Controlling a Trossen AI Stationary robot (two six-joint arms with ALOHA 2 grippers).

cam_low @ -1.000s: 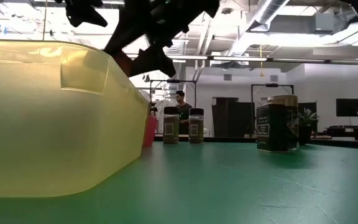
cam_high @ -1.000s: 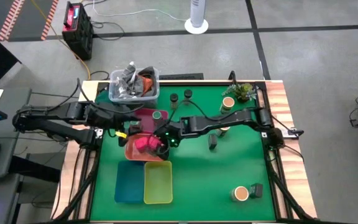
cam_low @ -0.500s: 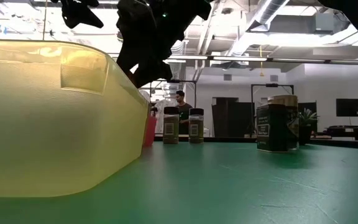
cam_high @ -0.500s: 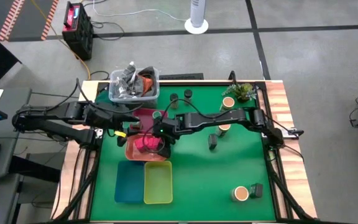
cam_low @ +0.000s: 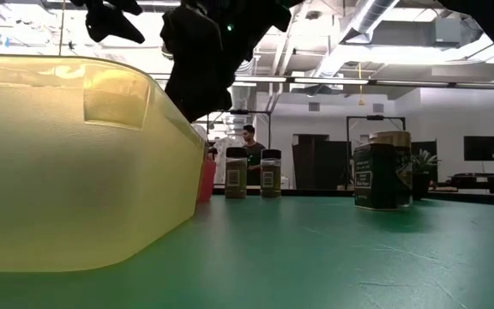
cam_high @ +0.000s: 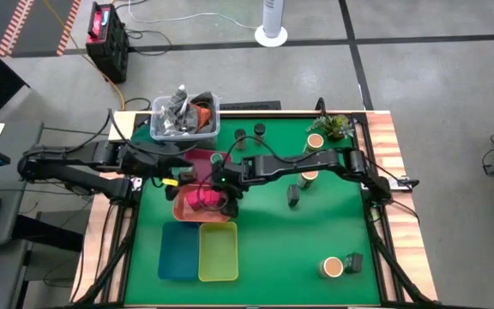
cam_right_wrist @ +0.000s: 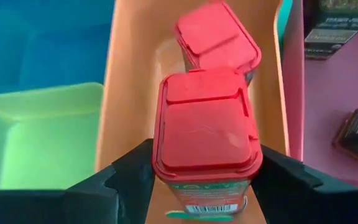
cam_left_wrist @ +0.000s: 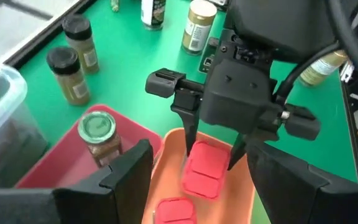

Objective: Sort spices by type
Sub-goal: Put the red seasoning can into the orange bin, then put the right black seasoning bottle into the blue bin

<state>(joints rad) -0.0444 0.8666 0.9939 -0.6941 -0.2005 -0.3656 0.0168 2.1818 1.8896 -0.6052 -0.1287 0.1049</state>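
Red-lidded rectangular spice box [cam_right_wrist: 205,137] sits upright between the two dark fingers of the right gripper [cam_left_wrist: 208,155], left of centre in the high view, over the salmon plastic tray [cam_left_wrist: 253,199]. Jaws part-open, closed against the box's sides, gripping it. Second red-lidded box [cam_right_wrist: 217,35] just beyond, inside the same tray. Green-lidded round jar [cam_left_wrist: 98,134] in the neighbouring pink tray [cam_left_wrist: 135,134]. Left gripper [cam_high: 183,168] beside them at the picture's left, fingers apart, empty.

Robotics lab, green-topped test table [cam_high: 316,232], bare concrete floor [cam_high: 418,77], exposed ceiling ducts [cam_low: 384,17], monitors [cam_low: 483,148]
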